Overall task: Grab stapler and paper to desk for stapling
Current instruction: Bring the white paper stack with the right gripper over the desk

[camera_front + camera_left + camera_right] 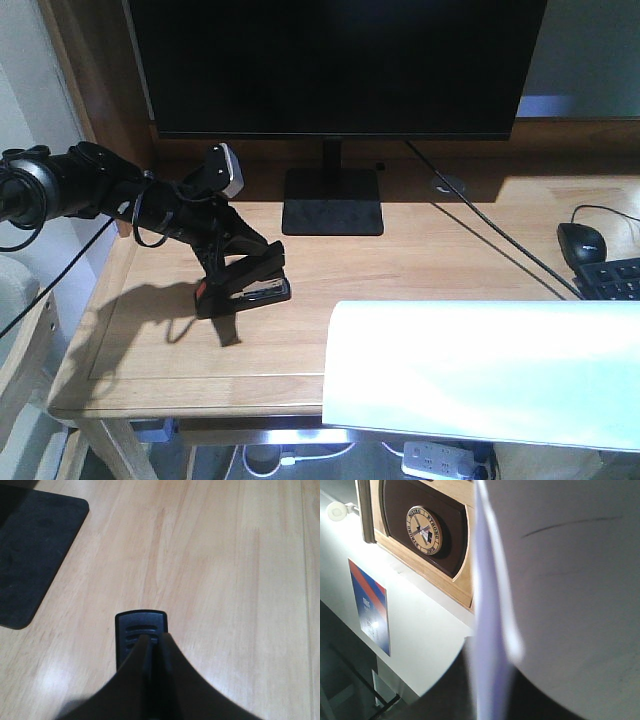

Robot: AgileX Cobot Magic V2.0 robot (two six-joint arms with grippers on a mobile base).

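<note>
grips the stapler [250,287] with the left gripper [225,278], fingers [175,680] pressed together over its back, so that only the ribbed black nose shows ahead of them in the left wrist view. holds it down on the desk [420,260], in the left half, about midway between back and front edges, with the orange-red patch turned toward the left edge.

pinches the paper [480,370] in the right gripper [492,680], clamped on sheets seen edge-on in the right wrist view. holds them broad and bright over the front right corner, reaching out past the front edge; cannot tell whether touching the top.

leaves bare wood between stapler and paper, and more toward the front left corner. crowded along the back edge by a dark monitor [330,60] and its black base [332,200], near the stapler; crowded at the right edge by a mouse [582,242] and a keyboard [615,278].

light plank wood, rounded at the front edge. beyond the paper in the right wrist view, a white wall with a wooden plaque [424,530] and a blue-and-red poster [370,607].
</note>
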